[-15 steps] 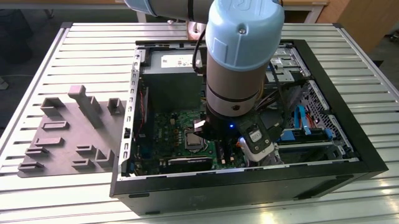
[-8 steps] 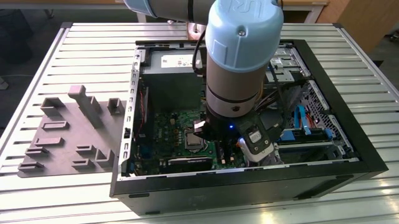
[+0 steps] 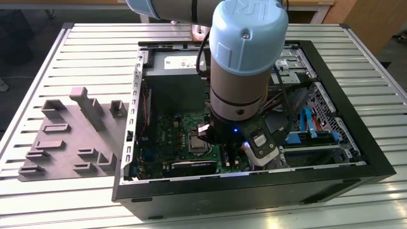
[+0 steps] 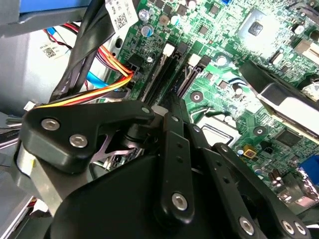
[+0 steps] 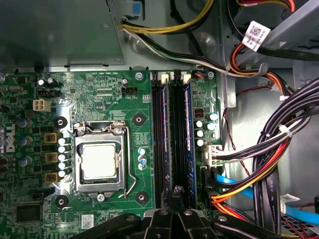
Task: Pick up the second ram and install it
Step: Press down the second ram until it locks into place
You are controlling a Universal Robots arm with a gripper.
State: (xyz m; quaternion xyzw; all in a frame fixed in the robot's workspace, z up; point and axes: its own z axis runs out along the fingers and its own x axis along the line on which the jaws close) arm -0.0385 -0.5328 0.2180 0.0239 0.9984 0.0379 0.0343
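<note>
- Your arm (image 3: 245, 57) is reaching down into the open computer case (image 3: 343, 157) on the slatted worktop (image 3: 95, 52), with the hand (image 5: 175, 199) low over the motherboard (image 5: 99, 94).
- In the first wrist view its fingers look drawn together at the near end of the memory slots (image 5: 160, 134) (whether they're pinching anything, I cannot tell).
- A dark stick, which may be the second ram (image 5: 187, 134), sits upright in the slot nearest the cable bundle (image 5: 269, 164).
- The grey tray (image 3: 70, 138) lies beside the case, at the exterior view's left.
</note>
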